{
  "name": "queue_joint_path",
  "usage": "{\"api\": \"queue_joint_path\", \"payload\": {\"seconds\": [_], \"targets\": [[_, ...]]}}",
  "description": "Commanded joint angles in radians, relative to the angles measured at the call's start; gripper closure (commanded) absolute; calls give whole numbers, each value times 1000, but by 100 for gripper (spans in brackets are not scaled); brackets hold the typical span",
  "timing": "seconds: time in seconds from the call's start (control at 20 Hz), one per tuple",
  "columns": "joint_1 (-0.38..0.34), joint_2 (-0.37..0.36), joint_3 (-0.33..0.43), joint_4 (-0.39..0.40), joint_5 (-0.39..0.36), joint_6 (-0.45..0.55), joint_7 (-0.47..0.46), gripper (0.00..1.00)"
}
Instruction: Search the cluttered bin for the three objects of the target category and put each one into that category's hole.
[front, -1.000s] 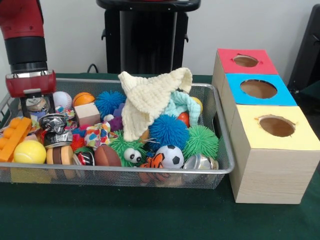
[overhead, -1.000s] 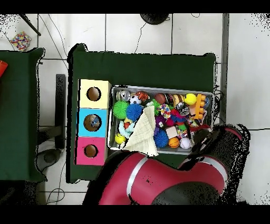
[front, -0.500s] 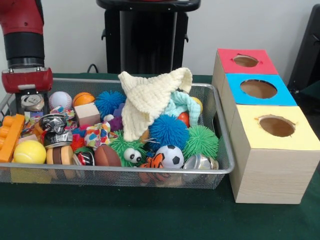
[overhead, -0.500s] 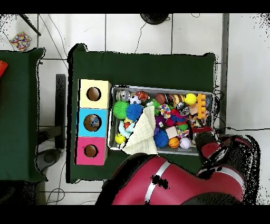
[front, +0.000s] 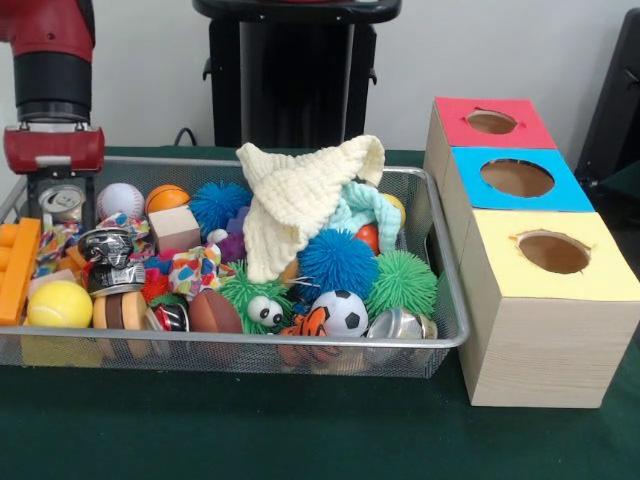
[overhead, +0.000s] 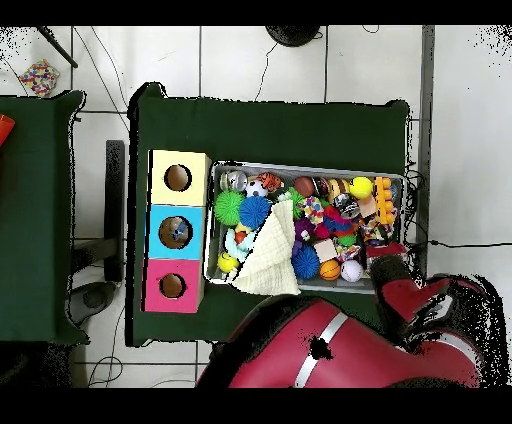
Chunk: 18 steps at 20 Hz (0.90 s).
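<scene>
- Open around a small round silver tin (front: 62, 200), the black gripper (front: 62, 212) hangs above the wire-mesh bin's (front: 250, 345) left end in the front view.
- It looks light, rigid and slippery, so grip across its sides.
- Overhead, the red arm (overhead: 400, 300) hides that corner and the tin.

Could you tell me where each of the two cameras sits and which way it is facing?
Front view: sits low across the table, looking level at the wire bin and the three coloured boxes; the red and black arm comes down at the left, its hand open around a small round metal tin.
Overhead view: hangs above, looking straight down at the table; the arm fills the bottom.
Both share the bin, the boxes and the cream cloth.
</scene>
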Motion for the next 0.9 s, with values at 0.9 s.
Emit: {"api": "queue_joint_path", "payload": {"seconds": [0.9], "targets": [[34, -91, 166, -40, 151, -167, -325, 0]]}}
